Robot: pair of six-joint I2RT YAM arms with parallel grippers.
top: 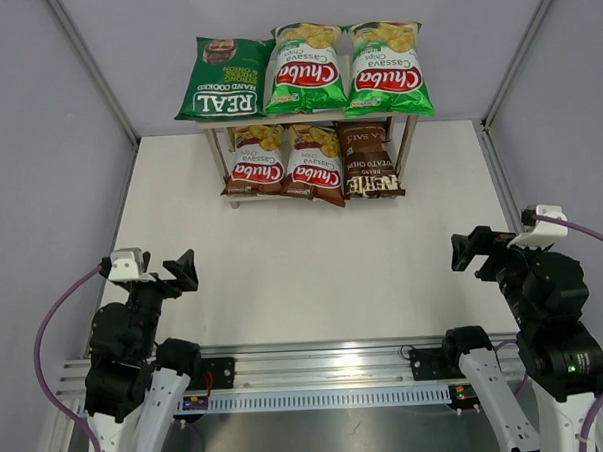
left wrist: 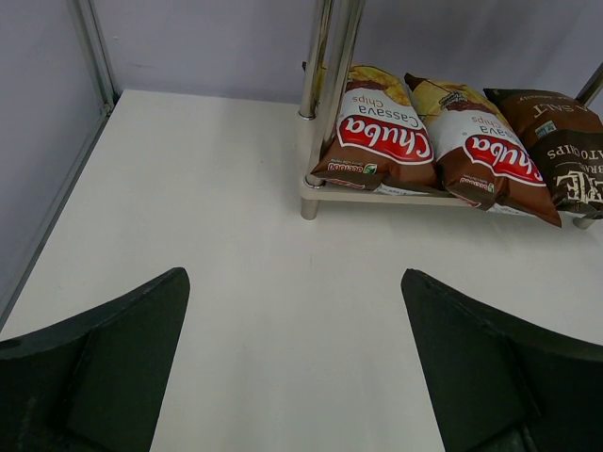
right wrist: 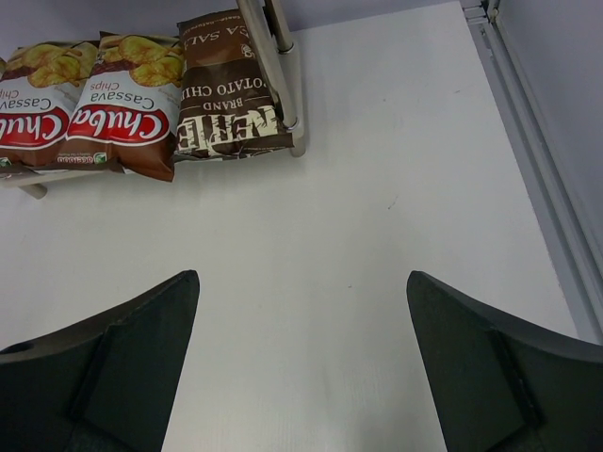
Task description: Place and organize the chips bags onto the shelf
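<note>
shelf [top: 407, 146], six chips bags [top: 303, 71]: three green on top, two brown-red and one dark brown below; my left pincer [left wrist: 294, 282] and right pincer [right wrist: 301, 282] both spread, empty.

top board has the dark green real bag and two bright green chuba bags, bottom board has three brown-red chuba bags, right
Not quite. The bottom board holds only two brown-red Chuba bags; the third bag, at its right end, is a dark brown bag, as the top view shows. The rest is right.
</note>
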